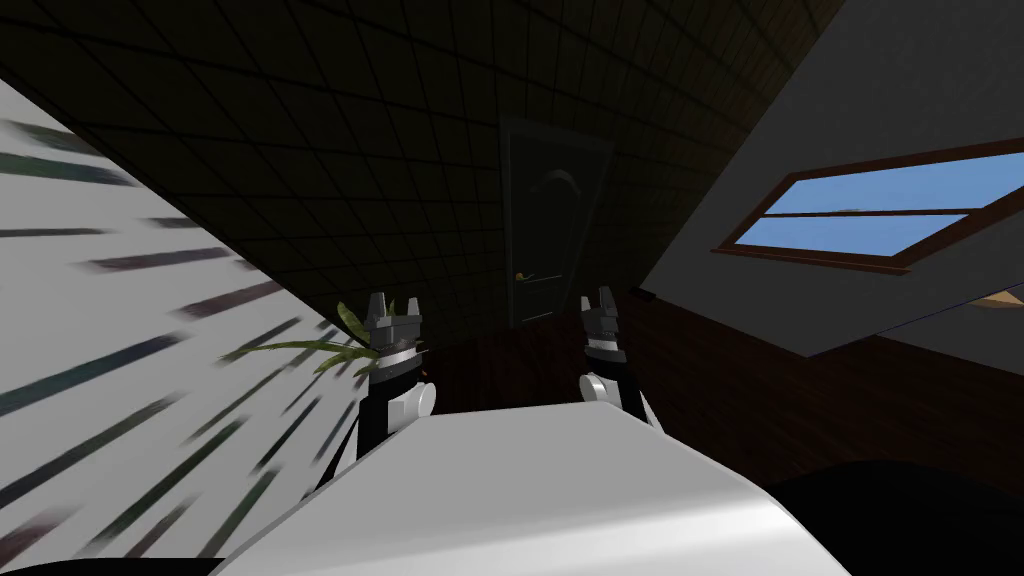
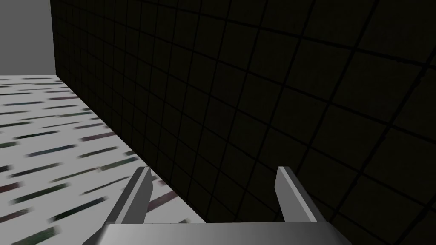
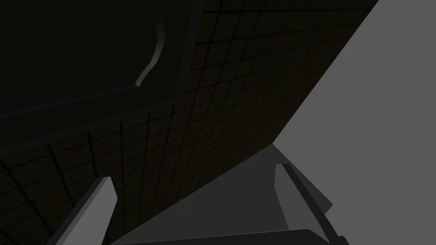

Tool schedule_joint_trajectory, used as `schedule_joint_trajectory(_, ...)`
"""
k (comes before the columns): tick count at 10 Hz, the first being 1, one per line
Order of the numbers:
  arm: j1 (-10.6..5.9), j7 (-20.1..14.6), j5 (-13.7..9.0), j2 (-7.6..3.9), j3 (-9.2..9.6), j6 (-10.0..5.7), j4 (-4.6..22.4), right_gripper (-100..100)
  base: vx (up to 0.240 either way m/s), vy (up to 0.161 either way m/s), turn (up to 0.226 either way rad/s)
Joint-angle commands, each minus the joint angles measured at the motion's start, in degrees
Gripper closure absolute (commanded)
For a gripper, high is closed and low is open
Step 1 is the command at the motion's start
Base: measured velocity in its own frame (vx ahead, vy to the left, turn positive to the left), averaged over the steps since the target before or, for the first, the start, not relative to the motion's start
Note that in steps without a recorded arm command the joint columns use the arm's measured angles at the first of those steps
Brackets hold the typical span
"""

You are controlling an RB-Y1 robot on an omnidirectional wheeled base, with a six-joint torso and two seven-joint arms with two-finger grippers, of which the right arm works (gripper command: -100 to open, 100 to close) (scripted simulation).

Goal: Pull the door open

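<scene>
Two blades stand spread on the left pincer (image 1: 393, 312) and on the right pincer (image 1: 600, 303) — both released, grasping nothing; the dark door (image 1: 553, 230) sits well ahead in the tiled wall (image 1: 300, 150).

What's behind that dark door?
The door is shut, so whatever is behind it is covered. Only its front, its handle and the tiled wall around it show.

Open stretch of dark floor (image 1: 500, 355) running ahead to a dark door (image 1: 548, 230) set in a dark tiled wall (image 1: 400, 150) some way off. Green plant leaves (image 1: 320, 345) just beside the left gripper (image 1: 394, 305), crowding that side. Grey wall (image 1: 800, 120) slanting along the right, well apart from the right gripper (image 1: 598, 300).
</scene>
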Motion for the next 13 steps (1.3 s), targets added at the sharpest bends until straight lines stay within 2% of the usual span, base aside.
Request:
schedule_joint_trajectory(1, -0.86, -0.60, 0.32, -0.51, -0.02, -0.35, 2.08, -100, 0.092, 0.010, 0.028)
schedule_joint_trajectory(7, -3.34, -2.33, 1.25, -1.88, -0.07, -1.35, 8.10, -100, 0.093, -0.002, 0.023)
schedule_joint_trajectory(13, -7.11, -4.96, 2.66, -3.83, -0.14, -2.88, 17.25, -100, 0.099, -0.002, 0.034)
